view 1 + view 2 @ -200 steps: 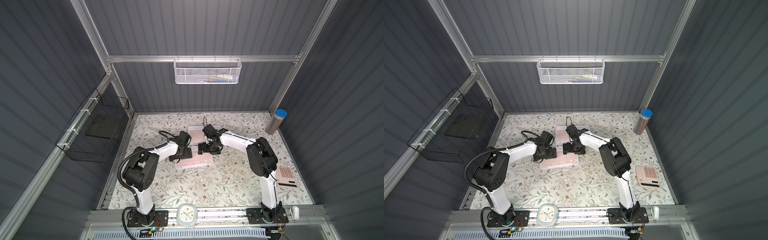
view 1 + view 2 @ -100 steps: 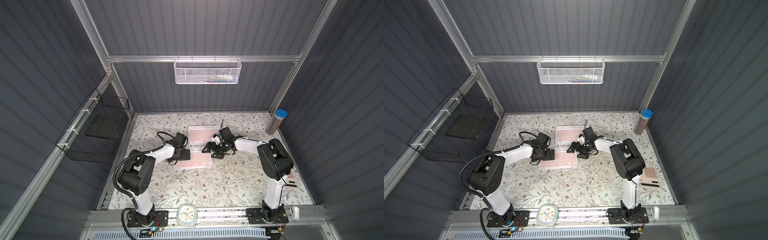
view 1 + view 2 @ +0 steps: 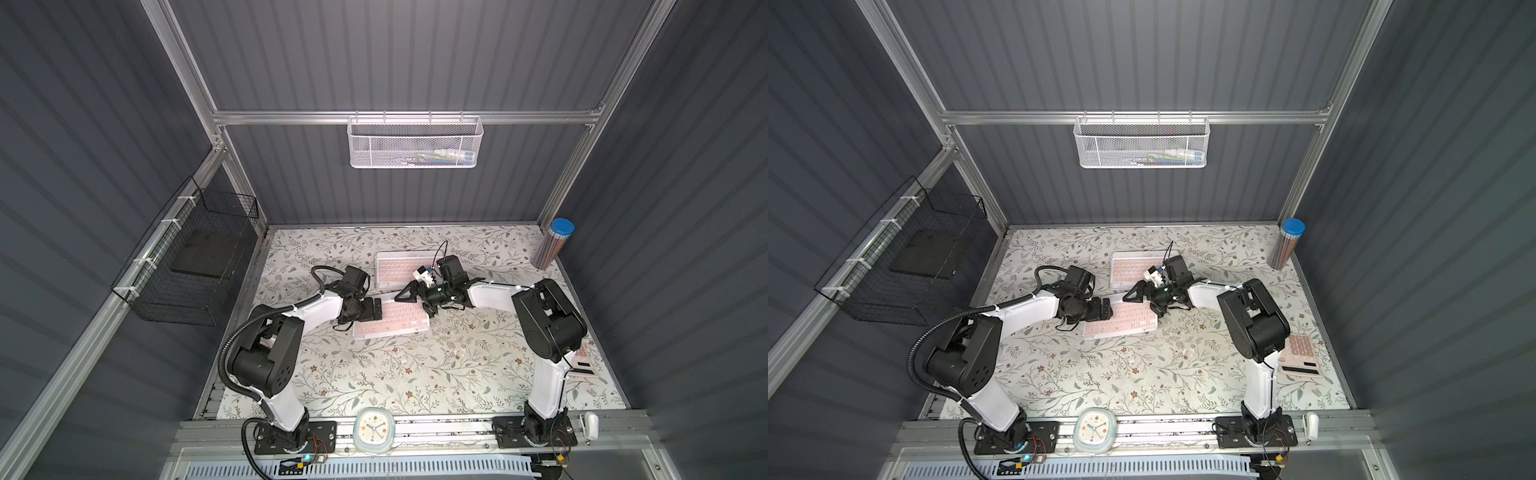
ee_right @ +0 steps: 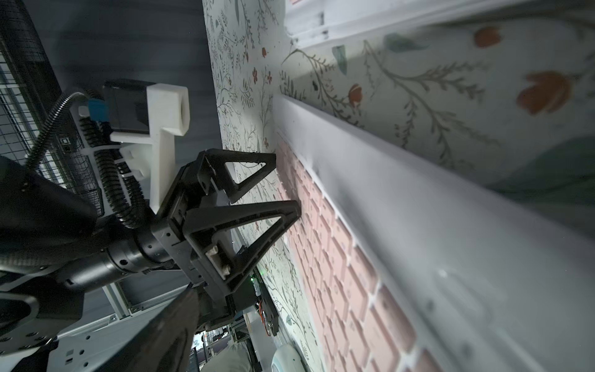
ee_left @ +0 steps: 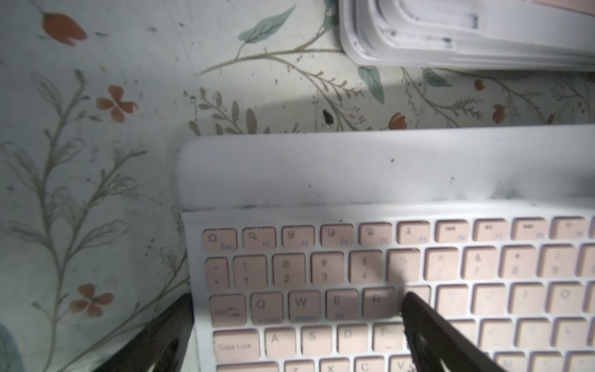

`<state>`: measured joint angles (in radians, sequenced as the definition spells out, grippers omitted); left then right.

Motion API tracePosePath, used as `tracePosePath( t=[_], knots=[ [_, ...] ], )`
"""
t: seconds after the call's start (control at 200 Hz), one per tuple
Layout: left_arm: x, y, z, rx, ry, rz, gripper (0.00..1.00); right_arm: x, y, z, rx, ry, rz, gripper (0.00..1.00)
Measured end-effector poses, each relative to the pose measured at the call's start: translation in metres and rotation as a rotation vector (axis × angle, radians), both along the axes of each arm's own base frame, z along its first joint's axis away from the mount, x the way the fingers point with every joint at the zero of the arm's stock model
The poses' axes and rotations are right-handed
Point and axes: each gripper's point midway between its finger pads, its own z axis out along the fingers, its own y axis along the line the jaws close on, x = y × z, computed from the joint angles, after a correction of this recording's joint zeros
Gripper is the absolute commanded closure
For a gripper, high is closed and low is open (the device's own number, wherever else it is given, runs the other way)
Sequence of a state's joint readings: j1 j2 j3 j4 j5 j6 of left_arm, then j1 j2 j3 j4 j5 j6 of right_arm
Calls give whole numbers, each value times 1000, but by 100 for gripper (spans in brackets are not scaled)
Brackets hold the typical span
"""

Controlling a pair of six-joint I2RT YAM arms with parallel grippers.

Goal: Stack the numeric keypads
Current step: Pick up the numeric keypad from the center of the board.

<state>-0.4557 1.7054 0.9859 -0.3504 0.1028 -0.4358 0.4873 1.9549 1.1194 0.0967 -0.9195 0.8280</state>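
Two numeric keypads with pink keys and white frames lie mid-table. The near keypad (image 3: 390, 321) (image 3: 1121, 320) (image 5: 386, 290) (image 4: 370, 257) lies flat on the floral mat. My left gripper (image 3: 371, 310) (image 3: 1103, 310) (image 5: 296, 325) (image 4: 257, 190) is open at that keypad's left end, one finger over the keys, the other off its edge. At the keypad's right end my right gripper (image 3: 417, 302) (image 3: 1146, 302) is rolled sideways and open, its fingers spread. The far keypad (image 3: 397, 270) (image 3: 1133, 268) shows layered white edges (image 5: 467, 35) in the left wrist view.
A pink-keyed calculator (image 3: 1300, 358) lies at the front right beside the right arm's base. A pencil tube (image 3: 555, 247) with a blue lid stands back right. A clock (image 3: 372, 428) sits on the front rail. Wire baskets hang on the back wall (image 3: 415, 143) and left wall (image 3: 195, 266).
My right arm has risen at the near keypad's right end, rolling its wrist, and its jaws have narrowed a little. The left gripper has barely shifted.
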Motion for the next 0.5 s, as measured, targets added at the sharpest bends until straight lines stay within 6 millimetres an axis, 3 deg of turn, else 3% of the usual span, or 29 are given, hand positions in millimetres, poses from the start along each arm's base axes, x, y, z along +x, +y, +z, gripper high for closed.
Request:
tracePosePath(
  t=[0.28, 0.5],
  knots=[
    [0, 0, 2, -40, 2, -13, 1, -9, -13, -4, -92, -2, 2, 16],
    [1, 0, 2, -48, -7, -13, 1, -14, -31, 7, -162, -39, -6, 18]
  ],
)
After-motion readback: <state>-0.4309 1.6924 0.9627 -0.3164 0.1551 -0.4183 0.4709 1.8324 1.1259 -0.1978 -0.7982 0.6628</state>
